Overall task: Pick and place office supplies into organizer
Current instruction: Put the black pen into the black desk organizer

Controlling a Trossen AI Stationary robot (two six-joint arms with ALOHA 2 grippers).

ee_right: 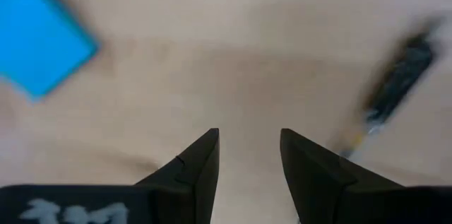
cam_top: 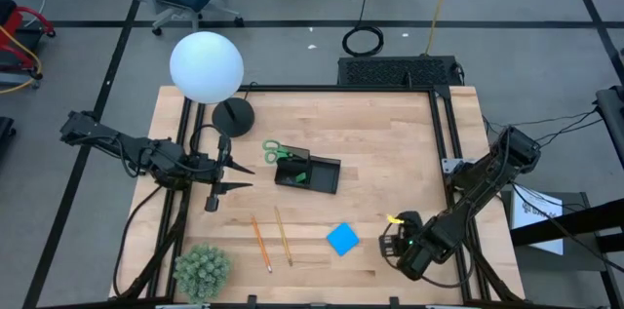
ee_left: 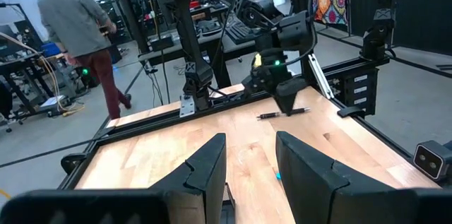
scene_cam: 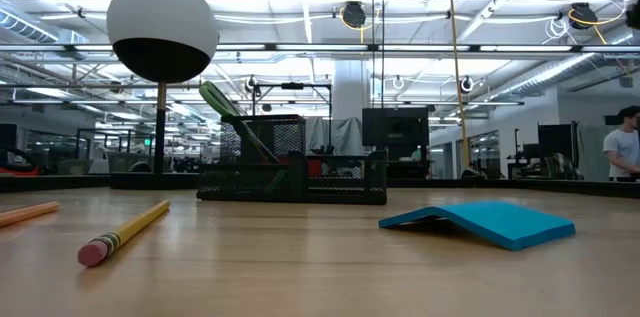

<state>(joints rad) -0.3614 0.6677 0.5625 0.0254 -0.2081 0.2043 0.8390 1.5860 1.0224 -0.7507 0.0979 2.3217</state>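
Scissors in organizer mid-table; pencils and pad nearer front edge.

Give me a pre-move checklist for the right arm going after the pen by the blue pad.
1. Right gripper open and empty: ok.
2. Pen in reach, lying flat on bare table: ok.
3. Gripper centred over the pen: not ok, it lies off to one side.
4. Blue pad apart from the pen: ok.
5. Free room in the organizer, which already holds the scissors: cannot tell.
6. Left gripper open, away from the right arm's side: ok.

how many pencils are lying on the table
2, both on the bare wood in front of the organizer: one pencil nearer the plant ball, the other pencil beside it toward the blue pad.
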